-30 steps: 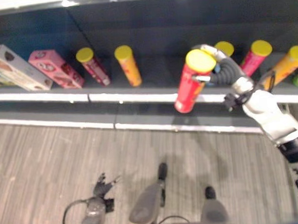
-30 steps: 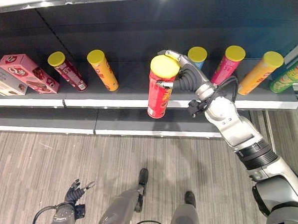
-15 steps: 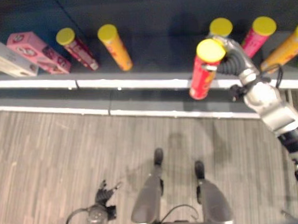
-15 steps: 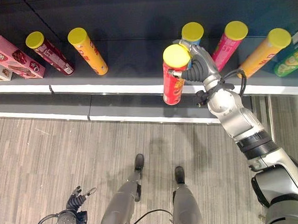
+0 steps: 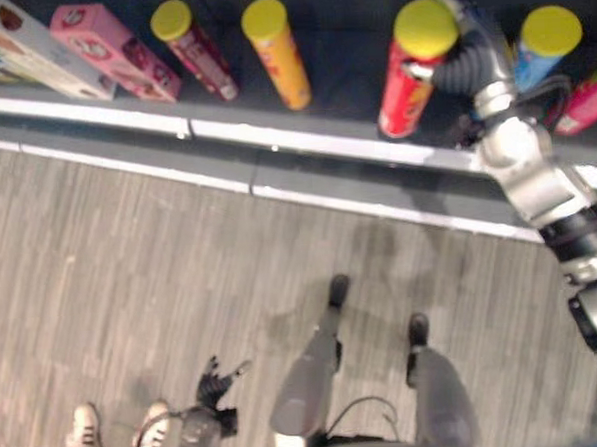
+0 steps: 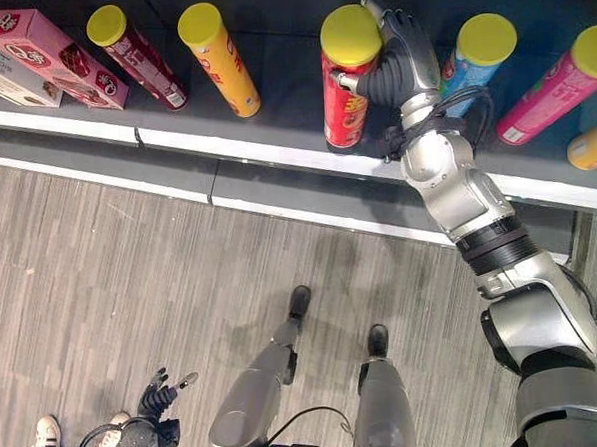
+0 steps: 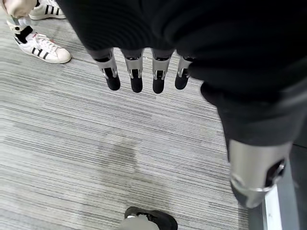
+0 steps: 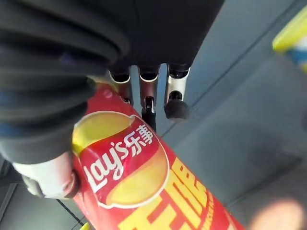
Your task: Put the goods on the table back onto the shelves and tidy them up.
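Now: right hand curled round red can | can base on shelf | left hand relaxed, low

Shelf row: orange can left of the held red can, blue can just right of it. Right hand fills the narrow slot between red and blue cans. Wider bare gap between orange and red. Left hand hangs over open floor; person's shoes nearby.
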### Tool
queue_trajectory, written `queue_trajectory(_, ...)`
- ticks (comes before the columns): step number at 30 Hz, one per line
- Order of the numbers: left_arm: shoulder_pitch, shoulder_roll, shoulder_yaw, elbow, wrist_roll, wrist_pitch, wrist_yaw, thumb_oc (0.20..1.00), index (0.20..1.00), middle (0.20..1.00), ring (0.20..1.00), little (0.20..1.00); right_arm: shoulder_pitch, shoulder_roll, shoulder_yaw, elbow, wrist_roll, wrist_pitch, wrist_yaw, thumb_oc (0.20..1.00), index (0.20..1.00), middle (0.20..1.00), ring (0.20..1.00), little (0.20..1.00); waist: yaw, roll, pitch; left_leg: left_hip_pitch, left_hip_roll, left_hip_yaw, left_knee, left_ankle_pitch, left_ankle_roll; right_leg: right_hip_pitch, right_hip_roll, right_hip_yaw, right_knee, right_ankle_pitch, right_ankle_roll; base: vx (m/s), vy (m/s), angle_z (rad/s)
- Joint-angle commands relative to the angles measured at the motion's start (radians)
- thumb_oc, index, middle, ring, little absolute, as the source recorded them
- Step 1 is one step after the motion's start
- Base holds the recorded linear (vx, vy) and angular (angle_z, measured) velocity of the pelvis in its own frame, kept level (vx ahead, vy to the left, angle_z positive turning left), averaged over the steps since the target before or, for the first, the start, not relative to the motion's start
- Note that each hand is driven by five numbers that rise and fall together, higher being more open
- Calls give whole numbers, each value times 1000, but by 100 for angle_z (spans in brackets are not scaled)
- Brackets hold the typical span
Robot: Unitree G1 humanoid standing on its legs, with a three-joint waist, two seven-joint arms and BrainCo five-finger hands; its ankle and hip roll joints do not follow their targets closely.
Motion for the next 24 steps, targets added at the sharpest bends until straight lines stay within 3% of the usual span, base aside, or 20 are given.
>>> queue_trajectory(1,-12,42,-18,-47,-37,-29,36,1000,1000,1000,1000,1000,-163,-7,-18,26,-20,-25,-92,200,200,200,200,200,12,-22,-1,17,48,65,169,-239,-49,-12,-81,46,-78,61,39,0,0,0)
queue_trajectory(12,-51,38,-53,-59,-59,-53,65,1000,1000,1000,1000,1000,-311,-32,38,218,-34,0,-179,200,200,200,200,200,32,23,33,-16,33,57,145,-214,-49,-49,-95,47,-67,61,46,3,5,2)
queue_trajectory(24,-81,31,-81,-58,-54,-52,80,1000,1000,1000,1000,1000,-362,-38,78,263,-54,17,-213,200,200,200,200,200,45,27,37,-27,27,52,146,-214,-48,-54,-99,39,-66,60,50,4,7,3)
